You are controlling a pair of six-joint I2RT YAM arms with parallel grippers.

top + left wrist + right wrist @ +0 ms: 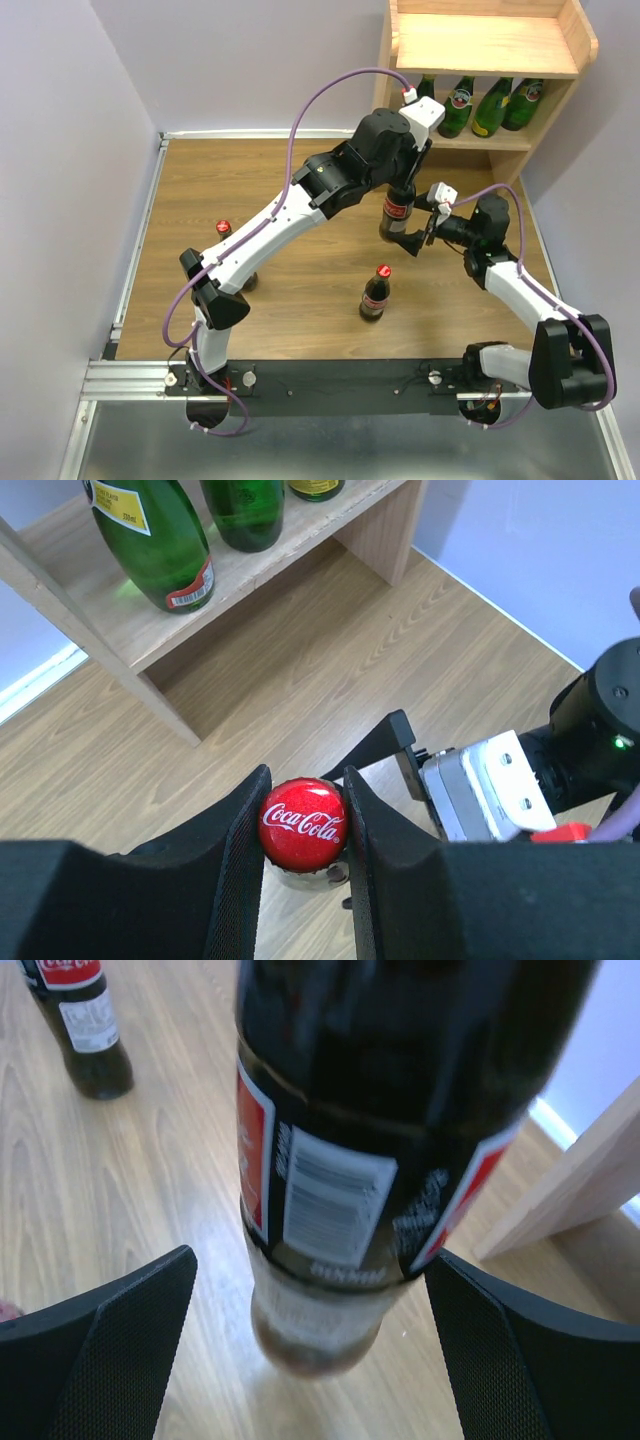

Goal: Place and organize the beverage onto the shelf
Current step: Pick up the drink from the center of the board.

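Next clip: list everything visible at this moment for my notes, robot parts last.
green bottles: four, green, lower tier of the shelf
cola bottles: three, dark with red caps; one standing mid-table, one gripped in front of the shelf, one partly hidden by the left arm
shelf: one, light wood, far right corner
table: one, brown wood
cables: two, purple, one along each arm
arms: two, white and black, near edge
left end effector: shut on the gripped bottle's cap
right end effector: open, fingers flanking that bottle's body
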